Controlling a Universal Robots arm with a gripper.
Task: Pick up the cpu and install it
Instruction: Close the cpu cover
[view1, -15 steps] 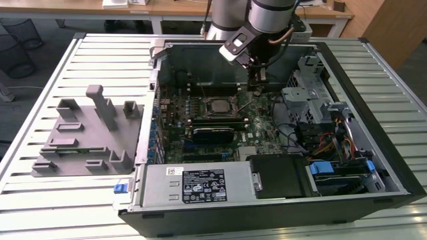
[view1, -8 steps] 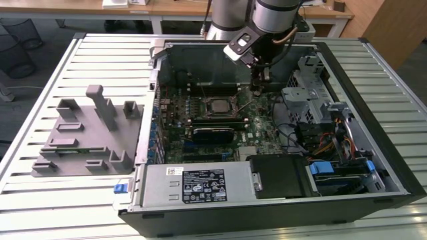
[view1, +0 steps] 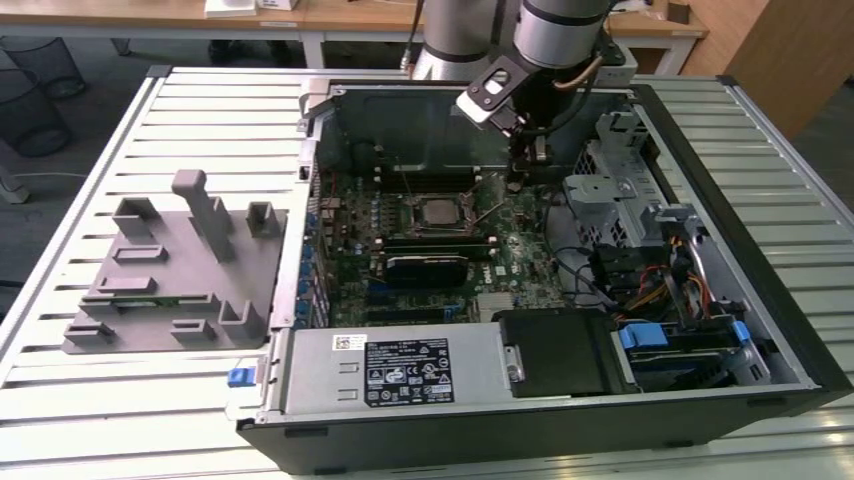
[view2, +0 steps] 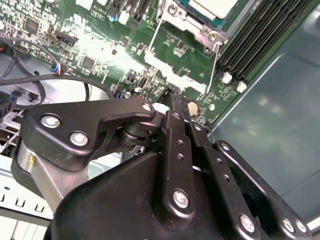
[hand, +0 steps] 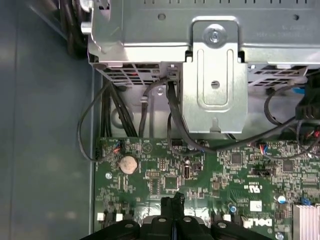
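The cpu (view1: 435, 212) lies in the motherboard socket inside the open computer case, its silvery top facing up. The second wrist view catches its corner (view2: 212, 7) inside the metal socket frame (view2: 192, 25). A thin wire lever (view2: 215, 59) runs beside that frame. My gripper (view1: 526, 180) hangs over the green board (view1: 514, 250), a little toward the exterior view's right of the socket and apart from the cpu. Its black fingers (view2: 173, 102) are shut tip to tip with nothing between them, and the fingertips (hand: 173, 201) point down at the board.
A grey fixture block (view1: 174, 270) sits on the slatted table on the exterior view's left. Inside the case are the power supply (view1: 387, 370), a metal drive cage (hand: 215, 75), black cables (hand: 175, 115), memory slots (view2: 260, 40) and a coin battery (hand: 128, 163).
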